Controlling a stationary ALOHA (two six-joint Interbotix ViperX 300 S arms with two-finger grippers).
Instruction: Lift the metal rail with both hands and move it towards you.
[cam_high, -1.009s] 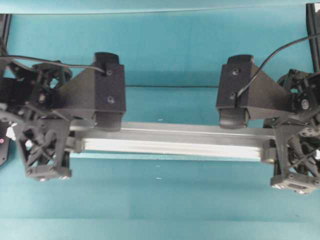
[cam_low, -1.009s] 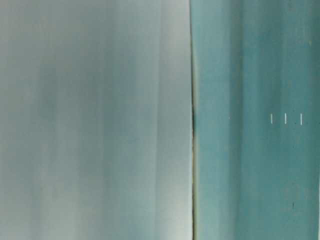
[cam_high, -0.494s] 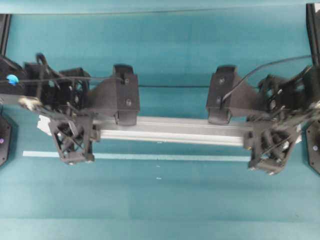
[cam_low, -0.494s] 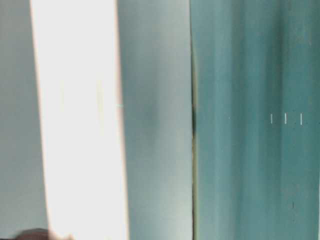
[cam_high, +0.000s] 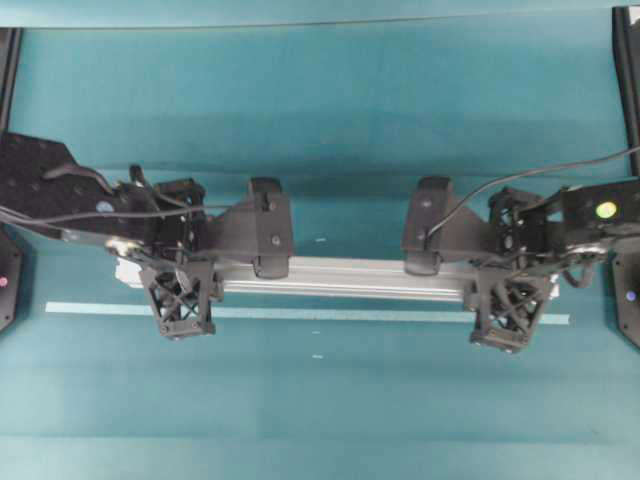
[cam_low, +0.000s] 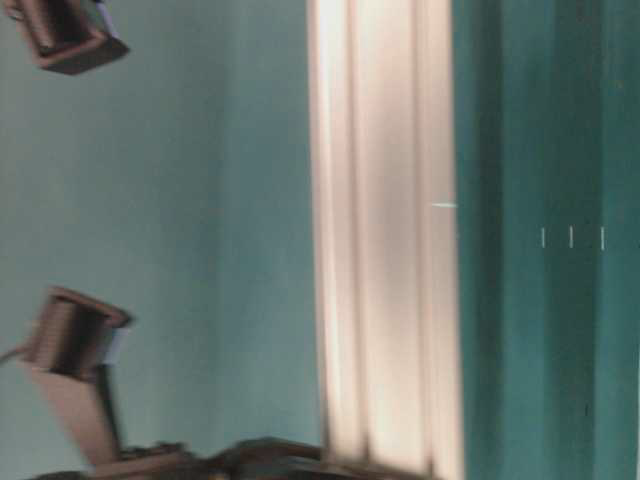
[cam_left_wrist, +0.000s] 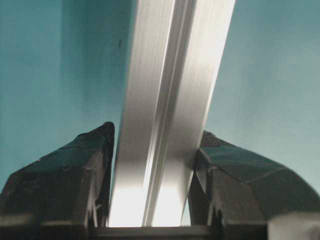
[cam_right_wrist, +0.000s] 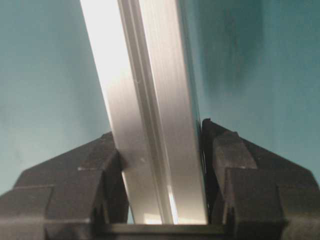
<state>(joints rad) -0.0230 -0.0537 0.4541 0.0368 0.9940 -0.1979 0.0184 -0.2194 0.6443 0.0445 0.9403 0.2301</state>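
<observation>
Metal rail: grooved aluminium extrusion, level, left to right, just far of pale tape strip on teal tabletop. Left tool and right tool each clamped on one end, presumably balancing the load.

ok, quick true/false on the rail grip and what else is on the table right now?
1. Both tools are shut on the metal rail. True: the left tool and the right tool each clamp it between their fingers.
2. The rail stands on end. False: it lies level across the overhead view.
3. A thin pale strip of tape runs parallel to the rail. True.
4. The left tool holds the rail at its middle. False: each tool grips near one end.
5. The table is covered in red. False: the surface is teal.
</observation>
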